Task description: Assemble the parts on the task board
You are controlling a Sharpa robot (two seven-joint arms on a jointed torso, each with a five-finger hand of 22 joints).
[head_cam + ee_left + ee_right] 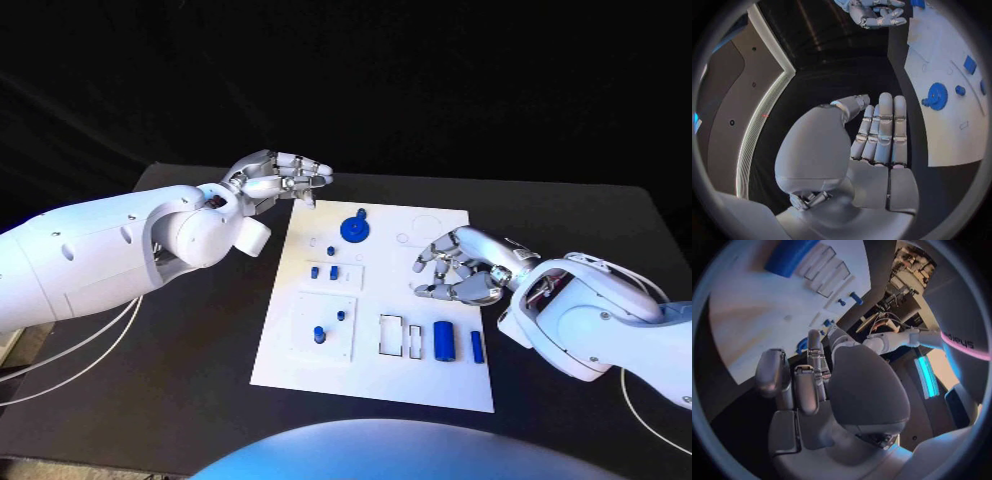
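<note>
Several small blue plastic parts sit on the flat white rectangular task board (289, 365), which lies on the black tabletop (188, 420). Near the board's far edge lies the round blue toothed gear (353, 230); toward the near edge, two blue cylinders (441, 340) lie side by side just beside an empty rectangular recess (392, 334). Short blue pegs (333, 272) stand in the small white blocks mid-board.

These parts look light, rigid and smooth, so I'd judge them easy to flick away; pinching a cylinder across its round sides looks safest.

Left robot hand (283, 178) hovers off the board's far left corner, fingers straight and pressed together, holding nothing. Right robot hand (459, 265) hangs over the board's right side, fingers curled in, nothing visibly in them.
</note>
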